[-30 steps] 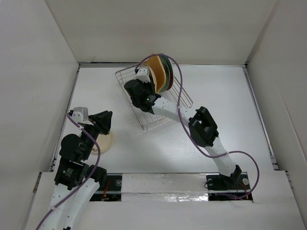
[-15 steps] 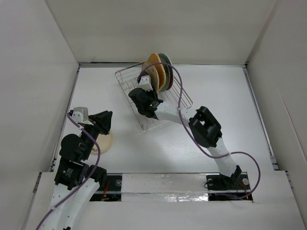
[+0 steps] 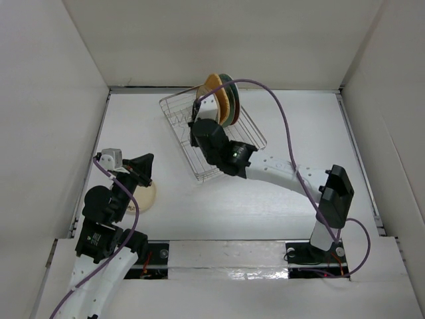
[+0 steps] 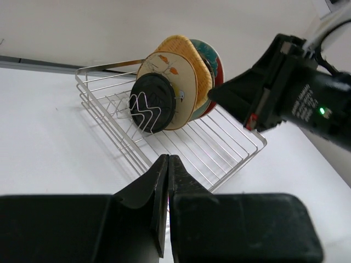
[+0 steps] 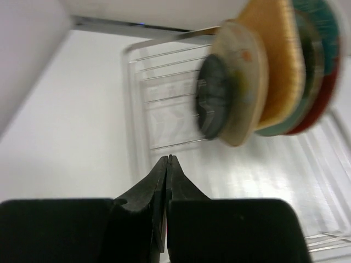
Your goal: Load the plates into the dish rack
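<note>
The white table (image 3: 166, 219) is enclosed on three sides by plain white panels: a back wall (image 3: 226, 40), a left wall (image 3: 46, 119) and a right wall (image 3: 392, 100). A dark seam (image 3: 285, 89) runs along the joint between table and back wall. A glossy reflective strip (image 3: 226, 273) lies along the near edge.

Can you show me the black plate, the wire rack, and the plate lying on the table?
Black plate (image 4: 159, 99): left wrist view, middle of its round face.
Dish rack (image 4: 225, 150): left wrist view, bare wire floor.
Cream plate (image 3: 149, 197): top view, its uncovered right part.
</note>
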Motion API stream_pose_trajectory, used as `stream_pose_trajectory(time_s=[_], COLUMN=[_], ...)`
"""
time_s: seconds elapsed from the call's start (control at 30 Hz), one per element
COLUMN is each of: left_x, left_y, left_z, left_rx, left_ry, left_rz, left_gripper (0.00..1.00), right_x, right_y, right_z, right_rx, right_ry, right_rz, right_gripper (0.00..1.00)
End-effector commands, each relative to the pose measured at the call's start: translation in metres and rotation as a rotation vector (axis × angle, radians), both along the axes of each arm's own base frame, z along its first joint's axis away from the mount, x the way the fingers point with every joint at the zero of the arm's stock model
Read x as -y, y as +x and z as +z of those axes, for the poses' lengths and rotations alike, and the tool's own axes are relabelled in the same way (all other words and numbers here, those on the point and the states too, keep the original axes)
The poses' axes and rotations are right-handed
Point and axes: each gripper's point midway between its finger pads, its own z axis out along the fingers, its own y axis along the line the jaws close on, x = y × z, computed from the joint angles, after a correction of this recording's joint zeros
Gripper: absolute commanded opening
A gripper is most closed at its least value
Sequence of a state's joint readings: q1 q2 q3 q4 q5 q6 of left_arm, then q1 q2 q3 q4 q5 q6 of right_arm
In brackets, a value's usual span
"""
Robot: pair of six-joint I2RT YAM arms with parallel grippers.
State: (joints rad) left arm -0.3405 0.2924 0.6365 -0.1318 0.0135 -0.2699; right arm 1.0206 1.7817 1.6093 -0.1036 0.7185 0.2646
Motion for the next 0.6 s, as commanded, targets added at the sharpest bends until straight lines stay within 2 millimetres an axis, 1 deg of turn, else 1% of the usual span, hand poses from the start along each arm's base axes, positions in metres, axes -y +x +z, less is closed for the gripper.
stream_pose_trajectory(time_s=[0.0, 0.07, 0.1, 0.13, 0.17, 0.2, 0.23, 0.27, 0.3, 0.33, 0.37, 0.4, 0.47, 0.5, 0.53, 0.57], left_x=[0.0, 0.0, -0.001, -0.002, -0.003, -0.005, -0.006, -0.007, -0.008, -0.009, -0.008, -0.008, -0.008, -0.008, -0.008, -0.008], left_y=[0.0, -0.002, -0.004, -0.007, -0.009, -0.015, -0.019, -0.023, -0.027, -0.032, -0.035, -0.038, -0.042, -0.044, -0.046, -0.046], left_z=[0.016, 0.019, 0.022, 0.027, 0.032, 0.04, 0.046, 0.051, 0.055, 0.064, 0.065, 0.065, 0.067, 0.065, 0.064, 0.063], left_rx=[0.058, 0.067, 0.078, 0.088, 0.099, 0.121, 0.135, 0.147, 0.153, 0.169, 0.169, 0.165, 0.166, 0.163, 0.163, 0.161], left_ry=[-0.018, -0.025, -0.032, -0.039, -0.045, -0.056, -0.067, -0.075, -0.081, -0.088, -0.088, -0.087, -0.087, -0.087, -0.086, -0.086], left_rz=[0.0, 0.0, -0.002, -0.001, -0.001, -0.002, -0.003, -0.004, -0.006, -0.011, -0.02, -0.025, -0.037, -0.039, -0.042, -0.044], left_gripper=[0.0, 0.0, 0.0, 0.0, 0.0, 0.0, 0.03, 0.09, 0.15, 0.26, 0.29, 0.31, 0.35, 0.35, 0.35, 0.35], right_x=[-0.078, -0.103, -0.118, -0.126, -0.135, -0.141, -0.148, -0.152, -0.159, -0.163, -0.164, -0.169, -0.175, -0.181, -0.184, -0.189], right_y=[-0.071, -0.097, -0.115, -0.123, -0.129, -0.136, -0.145, -0.145, -0.153, -0.158, -0.156, -0.157, -0.161, -0.169, -0.171, -0.174], right_z=[-0.03, -0.044, -0.047, -0.051, -0.061, -0.067, -0.072, -0.078, -0.093, -0.1, -0.11, -0.13, -0.15, -0.158, -0.175, -0.181], right_rx=[-0.114, -0.173, -0.181, -0.199, -0.241, -0.263, -0.281, -0.31, -0.335, -0.349, -0.375, -0.407, -0.476, -0.517, -0.551, -0.583], right_ry=[0.11, 0.173, 0.205, 0.234, 0.289, 0.31, 0.333, 0.373, 0.366, 0.372, 0.394, 0.38, 0.408, 0.419, 0.418, 0.446], right_rz=[0.319, 0.375, 0.42, 0.435, 0.434, 0.446, 0.459, 0.445, 0.448, 0.441, 0.409, 0.406, 0.382, 0.413, 0.41, 0.407], right_gripper=[0.0, 0.0, 0.0, 0.0, 0.0, 0.0, 0.0, 0.0, 0.0, 0.05, 0.11, 0.23, 0.34, 0.4, 0.47, 0.51])
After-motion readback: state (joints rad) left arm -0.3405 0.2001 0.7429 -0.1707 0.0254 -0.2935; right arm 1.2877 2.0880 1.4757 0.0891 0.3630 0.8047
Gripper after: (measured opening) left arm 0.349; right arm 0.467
